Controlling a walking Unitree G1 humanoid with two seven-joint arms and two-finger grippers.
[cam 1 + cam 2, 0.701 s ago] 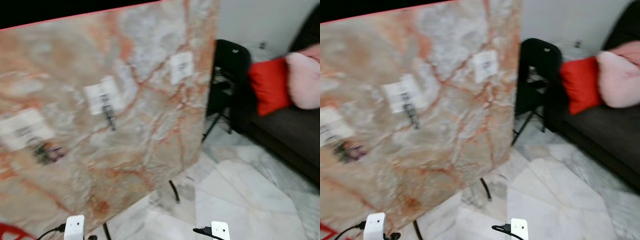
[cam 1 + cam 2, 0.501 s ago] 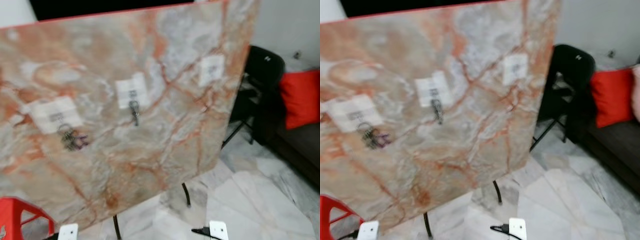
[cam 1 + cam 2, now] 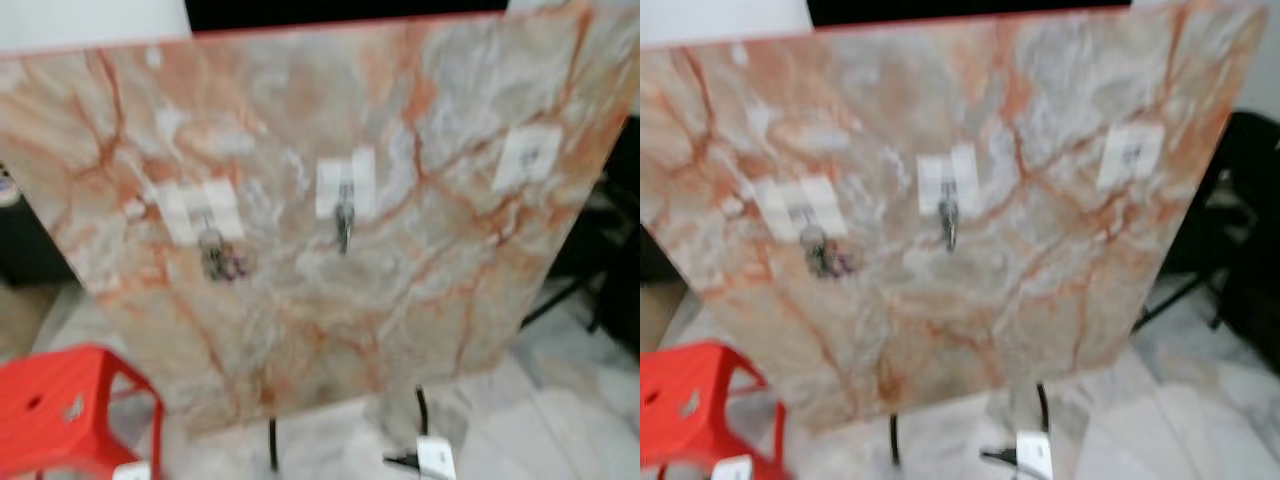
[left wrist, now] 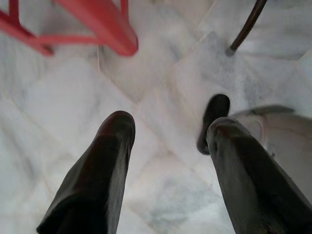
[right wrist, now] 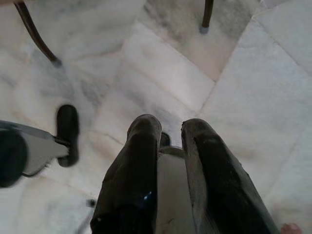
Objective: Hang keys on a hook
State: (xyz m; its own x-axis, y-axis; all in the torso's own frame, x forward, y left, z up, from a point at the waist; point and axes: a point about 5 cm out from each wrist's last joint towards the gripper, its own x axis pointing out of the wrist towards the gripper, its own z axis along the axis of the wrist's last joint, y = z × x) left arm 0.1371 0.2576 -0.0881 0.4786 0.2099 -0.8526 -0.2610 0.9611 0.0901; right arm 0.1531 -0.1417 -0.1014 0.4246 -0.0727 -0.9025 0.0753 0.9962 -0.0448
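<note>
Three white hooks (image 3: 346, 186) on marble board (image 3: 440, 290), two holding keys (image 3: 343, 222), left claw (image 4: 168, 146) apart, right claw (image 5: 168, 134) nearly together.

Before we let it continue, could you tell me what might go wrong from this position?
The head views are blurred, so aiming at the free right-hand hook on the marble board may be imprecise. The red stool stands close at the robot's left and could be bumped. The board's thin legs near the right gripper might get knocked.

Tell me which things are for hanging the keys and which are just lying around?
For the job: marble board; left hook with keys; middle hook with key; bare right hook.
Just around: red stool; marble floor.
</note>
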